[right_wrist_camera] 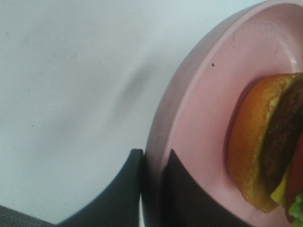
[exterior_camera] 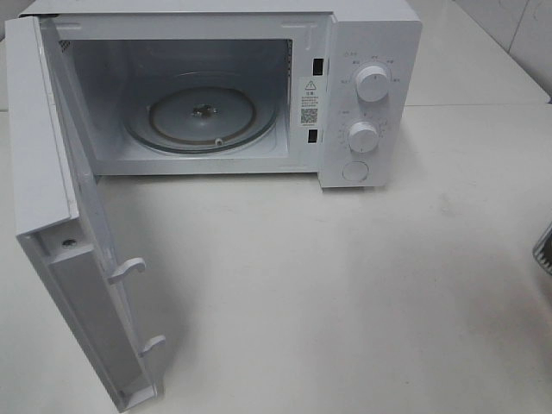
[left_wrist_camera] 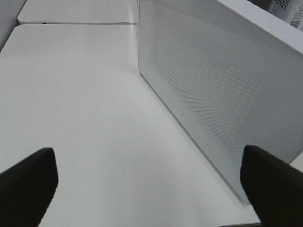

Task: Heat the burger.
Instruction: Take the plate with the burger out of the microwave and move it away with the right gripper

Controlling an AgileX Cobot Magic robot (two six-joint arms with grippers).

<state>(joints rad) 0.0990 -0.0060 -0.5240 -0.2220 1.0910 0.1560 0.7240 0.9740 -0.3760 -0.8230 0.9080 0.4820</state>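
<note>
The burger [right_wrist_camera: 255, 142] lies on its side on a round pink plate [right_wrist_camera: 199, 94], showing only in the right wrist view: golden-brown bun, dark patty, a bit of yellow cheese and green lettuce. My right gripper [right_wrist_camera: 154, 156] is shut on the plate's rim, one finger on each side of the rim. My left gripper [left_wrist_camera: 147, 161] is open with nothing between its dark fingers, low over the table beside the microwave door [left_wrist_camera: 222, 85]. Burger, plate and left gripper are outside the exterior high view.
A white microwave [exterior_camera: 371, 52] stands at the back of the white table [exterior_camera: 345, 293], its door [exterior_camera: 52, 172] swung wide open to the left. Its glass turntable [exterior_camera: 203, 112] is bare. A grey object [exterior_camera: 545, 250] pokes in at the right edge.
</note>
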